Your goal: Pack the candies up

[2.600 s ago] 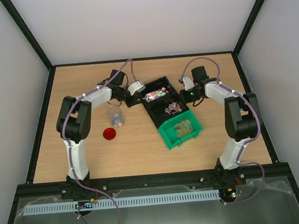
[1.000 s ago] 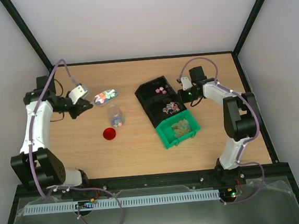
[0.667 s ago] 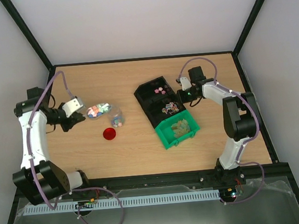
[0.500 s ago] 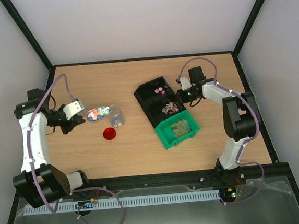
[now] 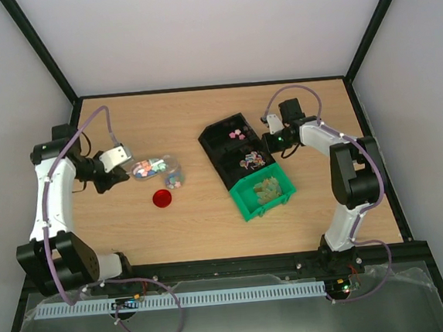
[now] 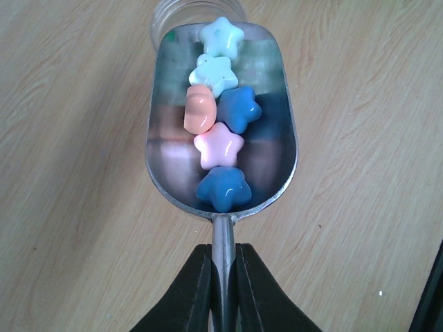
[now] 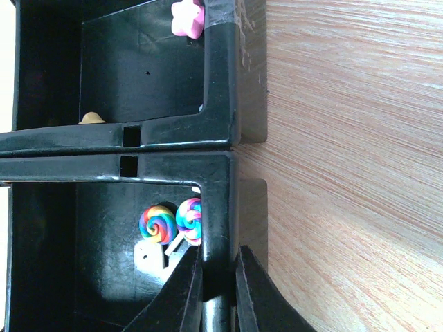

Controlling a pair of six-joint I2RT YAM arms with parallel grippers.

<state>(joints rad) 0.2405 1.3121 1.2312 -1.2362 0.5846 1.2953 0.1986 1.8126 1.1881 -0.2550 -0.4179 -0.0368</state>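
Note:
My left gripper is shut on the thin handle of the silver scoop. The scoop is held level and carries several star-shaped candies in blue, pink, orange and pale blue. Its tip reaches the rim of the clear jar. From above, the scoop lies just left of the jar, which holds a few candies. My right gripper is shut on the wall of a black bin. Inside that bin lie rainbow swirl candies.
A round red lid lies on the table in front of the jar. Two black bins and a green bin of pale candies stand in a diagonal row at centre right. Dark frame rails edge the table.
The left arm carried the loaded scoop away from the bins, swung left, then brought it down and right to the jar's rim. The right gripper has stayed on the bin wall.

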